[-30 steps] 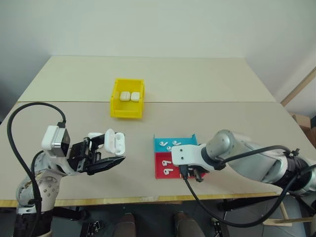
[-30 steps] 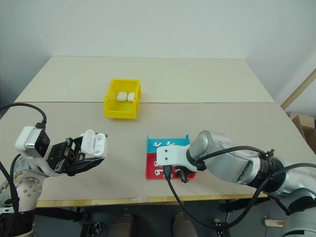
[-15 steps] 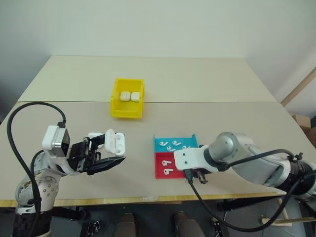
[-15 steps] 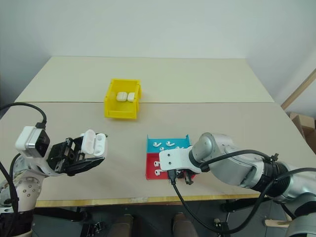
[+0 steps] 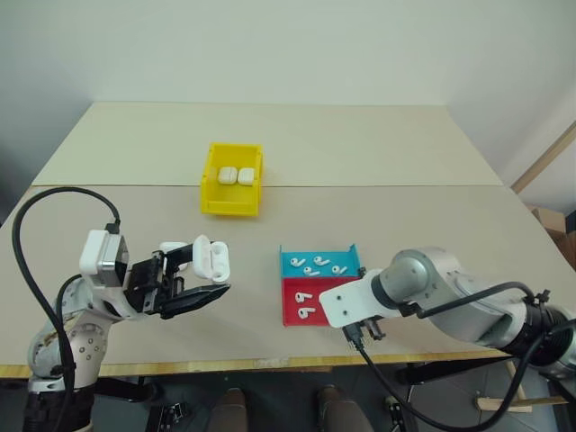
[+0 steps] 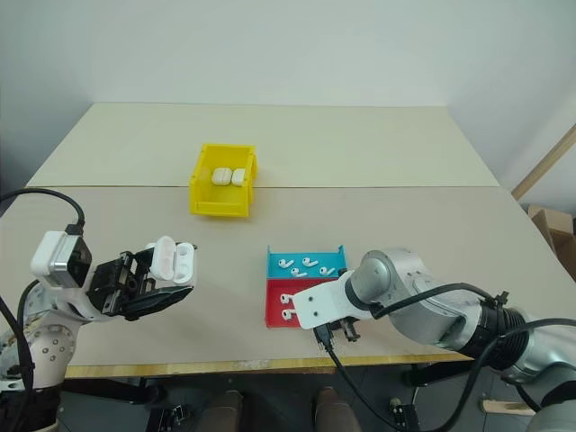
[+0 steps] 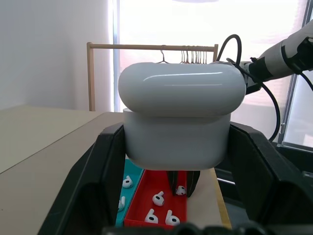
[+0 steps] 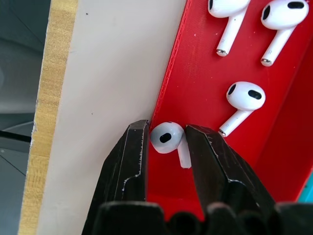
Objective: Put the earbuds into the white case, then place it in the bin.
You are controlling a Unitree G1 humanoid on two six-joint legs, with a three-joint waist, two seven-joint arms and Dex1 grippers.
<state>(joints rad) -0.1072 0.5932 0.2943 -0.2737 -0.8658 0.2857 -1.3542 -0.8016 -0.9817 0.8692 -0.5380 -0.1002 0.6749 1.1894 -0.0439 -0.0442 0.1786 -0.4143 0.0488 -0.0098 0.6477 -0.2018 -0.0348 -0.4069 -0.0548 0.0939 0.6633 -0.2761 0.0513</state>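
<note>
Right gripper: part open around one earbud, now down in red tray
Left gripper: clamps open white case, unmoved
Meaning: earbud still to be gripped

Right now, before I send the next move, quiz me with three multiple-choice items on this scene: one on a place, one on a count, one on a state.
1. Where does the yellow bin stand?
A. beyond the trays, farther back on the table
B. at the table's near edge
C. on the red tray

2. How many closed cases lie in the bin?
A. none
B. two
C. four

3. What is the right gripper doing?
A. hanging open and holding nothing
B. shut on an earbud over the red tray
C. holding a case

Answers:
1 A: the bin sits behind the blue tray.
2 B: two white cases lie side by side.
3 A: the wrist view shows the earbud between its fingers, not yet gripped.
</note>
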